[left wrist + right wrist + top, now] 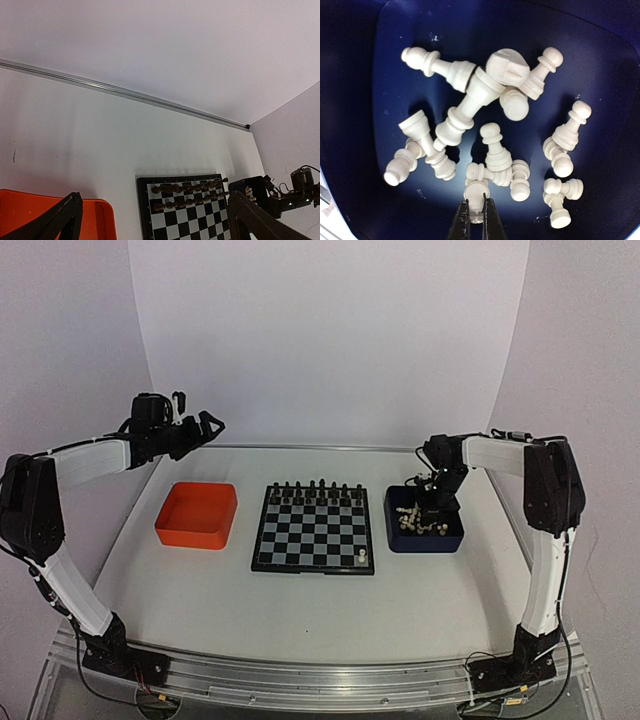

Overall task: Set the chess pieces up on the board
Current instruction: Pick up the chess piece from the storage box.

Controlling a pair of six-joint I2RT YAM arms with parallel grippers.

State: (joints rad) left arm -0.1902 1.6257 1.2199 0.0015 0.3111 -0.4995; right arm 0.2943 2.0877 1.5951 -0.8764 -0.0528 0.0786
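Closest to the lens, the right gripper is pinched narrowly on a cream piece lying in the dark blue tray, among the other chess pieces heaped there. Only its end seems caught and neighbours touch it, so it could be twisted loose, or others dragged up, on lifting. One white piece is stood on the board. The left gripper is held wide and empty, well apart.

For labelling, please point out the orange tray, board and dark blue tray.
orange tray (190, 538): top external view, near wall
board (313, 535): top external view, bare centre
dark blue tray (425, 543): top external view, near wall
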